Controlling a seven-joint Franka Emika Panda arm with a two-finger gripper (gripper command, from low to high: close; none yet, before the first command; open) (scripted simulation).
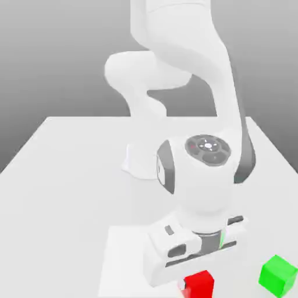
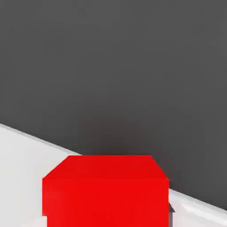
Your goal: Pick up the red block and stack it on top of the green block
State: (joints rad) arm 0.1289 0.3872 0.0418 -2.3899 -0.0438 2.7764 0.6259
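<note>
The red block (image 1: pixel 199 283) is held above the near edge of the white table, directly under my hand. My gripper (image 1: pixel 197 286) has come down over it and is shut on the block, with one white fingertip (image 1: pixel 182 285) pressed against the side facing the exterior view's left. In the hand view the red block (image 2: pixel 106 190) looms large and close, and a grey sliver of a fingertip (image 2: pixel 171 209) touches its side. The green block (image 1: pixel 278 273) rests on the table, apart from the red one, toward the exterior view's right.
The arm's white base (image 1: pixel 139 163) stands at the middle of the table (image 1: pixel 64 174), behind my hand. The table's edge (image 2: pixel 26 135) runs diagonally in the hand view, with dark floor beyond it.
</note>
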